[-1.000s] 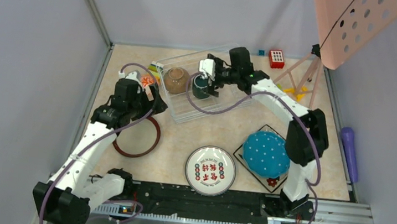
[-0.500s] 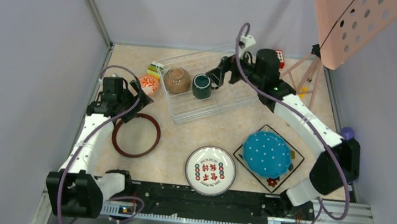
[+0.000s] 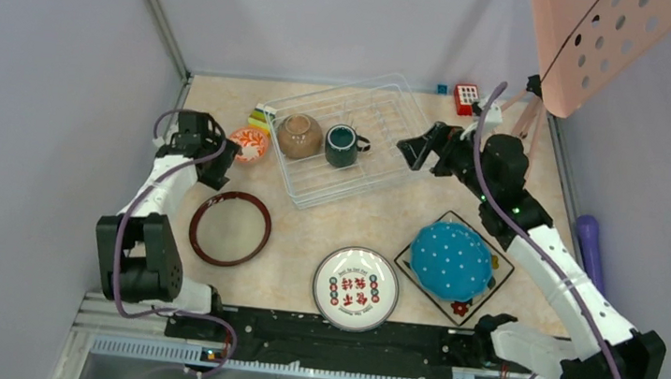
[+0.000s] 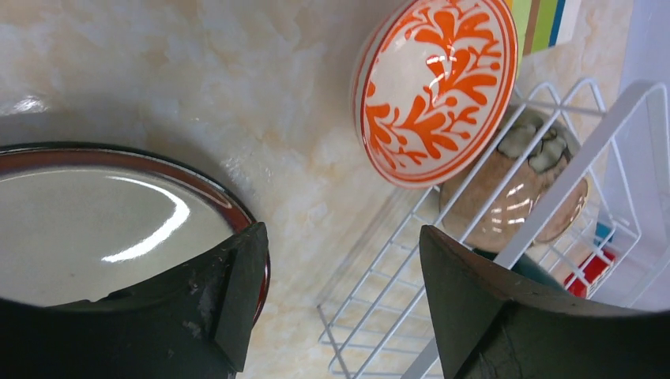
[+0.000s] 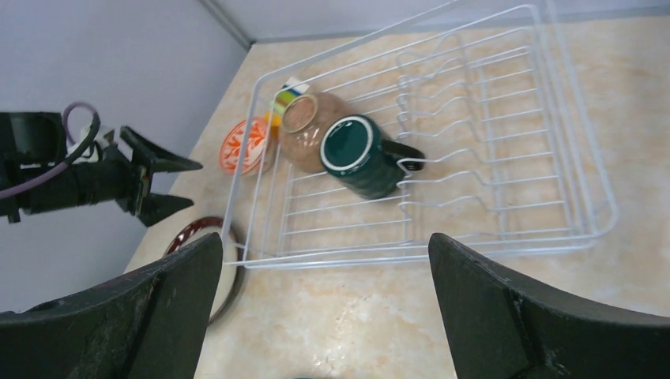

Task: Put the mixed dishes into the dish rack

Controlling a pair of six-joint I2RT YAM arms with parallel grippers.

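The white wire dish rack [image 3: 394, 130] stands at the back centre. In it are the brown bowl [image 3: 299, 136] and the dark green mug [image 3: 341, 146], which stands upright. The orange-and-white bowl [image 3: 250, 143] leans at the rack's left end [image 4: 434, 87]. The red-rimmed plate [image 3: 232, 228], the white plate with red characters [image 3: 355, 288] and the blue dotted plate [image 3: 450, 259] on the black square plate [image 3: 462, 306] lie on the table. My left gripper [image 3: 224, 167] is open and empty between the orange bowl and the red-rimmed plate [image 4: 103, 213]. My right gripper [image 3: 416, 149] is open and empty, just right of the rack.
Colourful toy blocks [image 3: 260, 118] sit behind the orange bowl. A red keypad toy [image 3: 466, 98] lies at the back. A pink perforated board [image 3: 592, 38] on a stand overhangs the back right corner. A purple object [image 3: 591, 254] lies by the right wall.
My right gripper has drawn back to the right, away from the mug and out of the rack; the mug stays in the rack. My left arm has pulled back toward the left wall.
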